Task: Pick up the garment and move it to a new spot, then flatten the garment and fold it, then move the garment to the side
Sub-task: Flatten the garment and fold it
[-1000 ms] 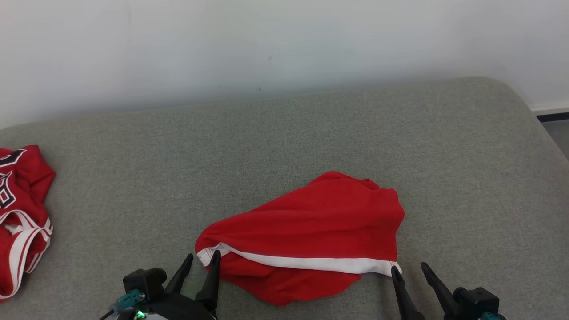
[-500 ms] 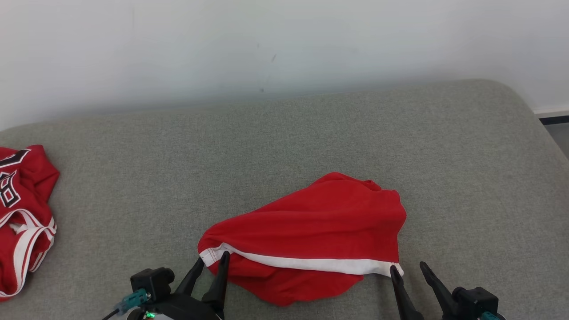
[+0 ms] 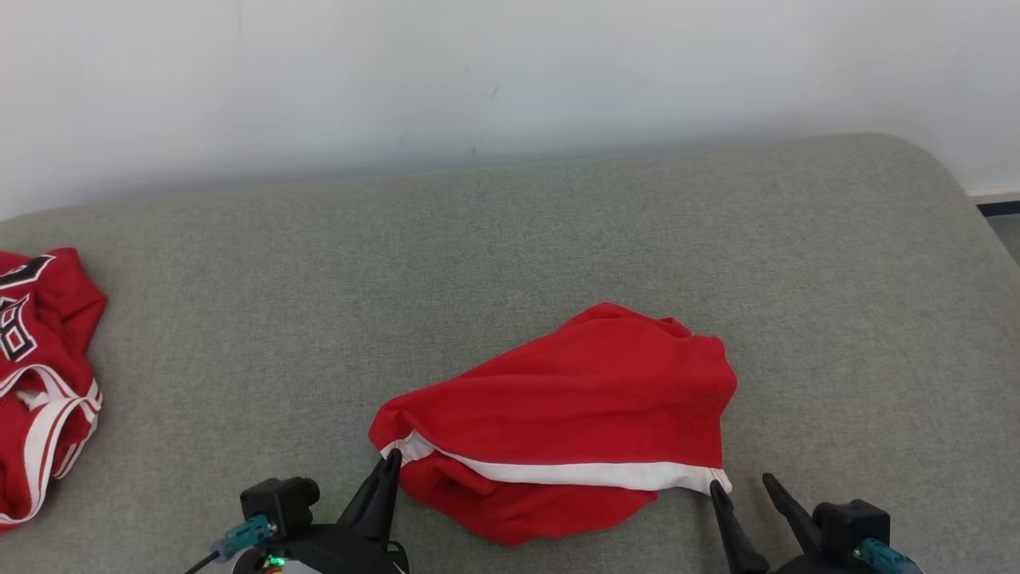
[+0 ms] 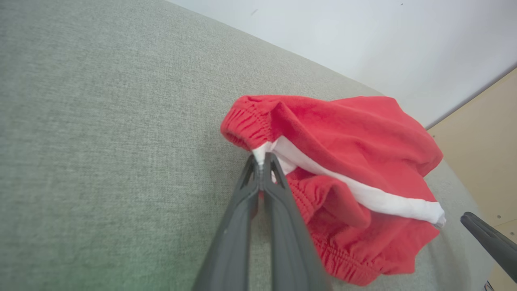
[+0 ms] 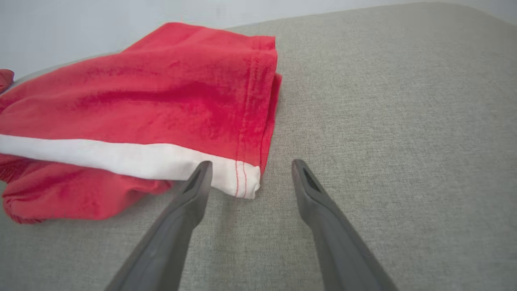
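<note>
Garment [image 3: 574,414], red shorts with white stripe [image 3: 558,473], crumpled near front of grey cushion [image 3: 510,239], left gripper [image 4: 261,159] pinched tight on stripe's left corner, right gripper [image 5: 250,163] spread wide, stripe's right corner between its fingers, second red garment [image 3: 40,375] far left, its black-and-white lettering [image 3: 16,319] unreadable.

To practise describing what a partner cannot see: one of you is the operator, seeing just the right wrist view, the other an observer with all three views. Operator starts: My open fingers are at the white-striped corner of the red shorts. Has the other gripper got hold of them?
Observer: Yes. The left gripper is shut on the far end of the shorts' white stripe, beside the gathered waistband.
Operator: Anything else lying around?
Observer: A red jersey with black lettering, far to the robot's left, apart from the shorts.
Operator: Room beyond the shorts?
Observer: Bare grey cushion runs behind them to the white wall.
</note>
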Controlling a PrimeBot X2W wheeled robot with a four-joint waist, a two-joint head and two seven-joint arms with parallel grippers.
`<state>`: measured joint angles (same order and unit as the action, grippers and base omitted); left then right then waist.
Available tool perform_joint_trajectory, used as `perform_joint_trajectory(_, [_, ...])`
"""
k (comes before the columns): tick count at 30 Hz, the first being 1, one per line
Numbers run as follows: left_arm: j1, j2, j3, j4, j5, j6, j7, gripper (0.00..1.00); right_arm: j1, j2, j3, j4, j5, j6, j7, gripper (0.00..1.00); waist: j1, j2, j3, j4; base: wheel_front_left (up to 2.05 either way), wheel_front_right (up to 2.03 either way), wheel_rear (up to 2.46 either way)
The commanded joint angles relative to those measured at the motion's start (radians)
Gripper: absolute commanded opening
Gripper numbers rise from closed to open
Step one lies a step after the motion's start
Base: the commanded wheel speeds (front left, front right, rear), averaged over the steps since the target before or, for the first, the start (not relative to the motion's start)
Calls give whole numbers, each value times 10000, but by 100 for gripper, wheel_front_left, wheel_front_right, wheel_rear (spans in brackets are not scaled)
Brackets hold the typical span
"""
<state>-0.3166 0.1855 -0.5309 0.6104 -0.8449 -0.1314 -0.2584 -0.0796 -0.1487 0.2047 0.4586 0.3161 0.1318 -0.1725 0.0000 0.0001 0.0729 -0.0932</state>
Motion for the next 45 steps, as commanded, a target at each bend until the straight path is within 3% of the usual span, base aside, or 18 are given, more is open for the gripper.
perform_joint_trajectory(1, [-65,-31,-22,11,69,13,-51,0,-108,-31,-40,61,-96,-22,71,100,0,-1,40,55,0,0,0])
perform_joint_trajectory(17, [-97,-158,-50,-180,245,13,-73,0,-783,385,-77,1210,-305,-22,833,98,0,-1,243,396,0,0,0])
perform_joint_trajectory(19, [-80,-162,-41,-229,244,13,-74,0,-870,406,-25,1282,-287,-22,808,87,0,-1,274,414,0,0,0])
perform_joint_trajectory(23, [-48,-166,-25,-316,285,13,-75,0,-1009,385,96,1344,-271,-22,618,25,0,-1,309,440,0,0,0])
perform_joint_trajectory(26, [7,-169,10,-364,270,13,-75,0,-1016,345,104,1360,-312,-22,434,13,0,-1,276,437,0,0,0])
perform_joint_trajectory(27, [29,-175,27,-386,287,13,-75,0,-985,338,85,1352,-328,-22,393,0,0,-1,242,433,0,0,0])
perform_joint_trajectory(45, [578,-162,870,-1735,1047,13,-74,0,-299,42,-631,-1007,-827,-22,-136,0,0,-1,-605,131,0,0,0])
